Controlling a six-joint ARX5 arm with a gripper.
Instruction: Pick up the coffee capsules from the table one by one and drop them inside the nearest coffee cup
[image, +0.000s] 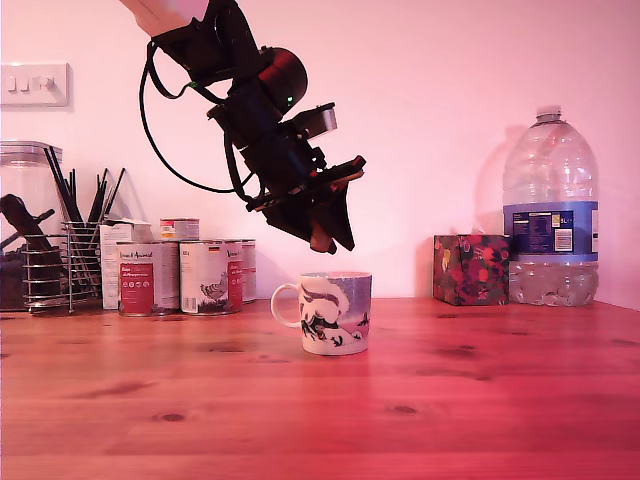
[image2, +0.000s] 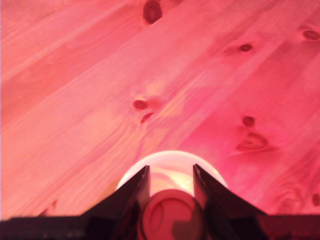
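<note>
One capsule (image2: 171, 216) clamped in hand (image: 322, 240), hovering directly above coffee cup (image: 335, 312) on table (image: 320, 400).

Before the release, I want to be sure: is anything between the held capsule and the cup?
Nothing visible. The claw holds the capsule right above the open cup, with only air between them.

Home kitchen: utensil rack (image: 60, 262), tins (image: 180, 275), water bottle (image: 550, 215).
</note>
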